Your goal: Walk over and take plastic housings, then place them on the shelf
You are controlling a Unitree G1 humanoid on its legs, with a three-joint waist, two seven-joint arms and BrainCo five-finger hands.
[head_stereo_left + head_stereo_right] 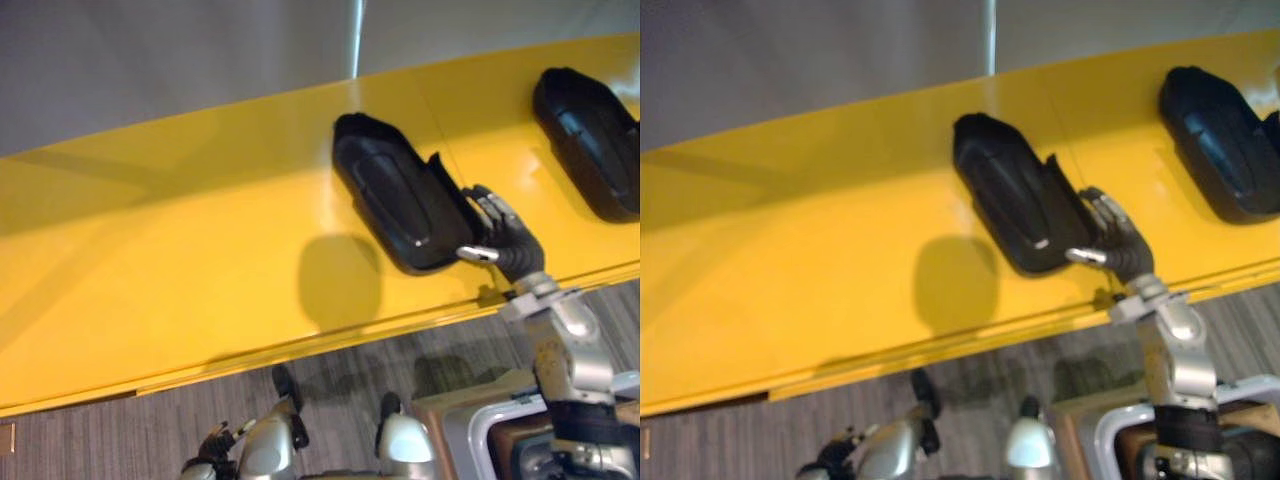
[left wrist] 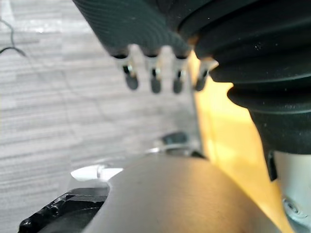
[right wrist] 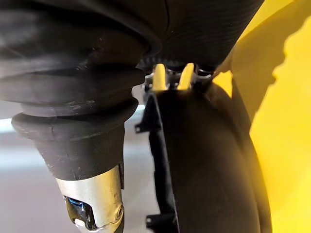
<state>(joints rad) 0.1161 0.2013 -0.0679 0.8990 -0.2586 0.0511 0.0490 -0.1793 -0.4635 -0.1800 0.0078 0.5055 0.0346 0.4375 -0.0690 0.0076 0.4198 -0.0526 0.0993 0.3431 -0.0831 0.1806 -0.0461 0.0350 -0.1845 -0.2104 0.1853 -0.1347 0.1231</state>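
One housing (image 1: 590, 140) rests at right on the shelf (image 1: 180, 250); my right hand (image 1: 505, 238) is open against a second housing's side, probably to seat it; left hand (image 2: 154, 80) hangs slack.

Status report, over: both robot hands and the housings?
Right robot hand touching near housing on yellow shelf. Left robot hand open, low. Second housing further right. No obstacle seen.

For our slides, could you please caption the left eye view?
Right robot hand touches an oval black plastic housing on the yellow shelf, a second housing alongside.
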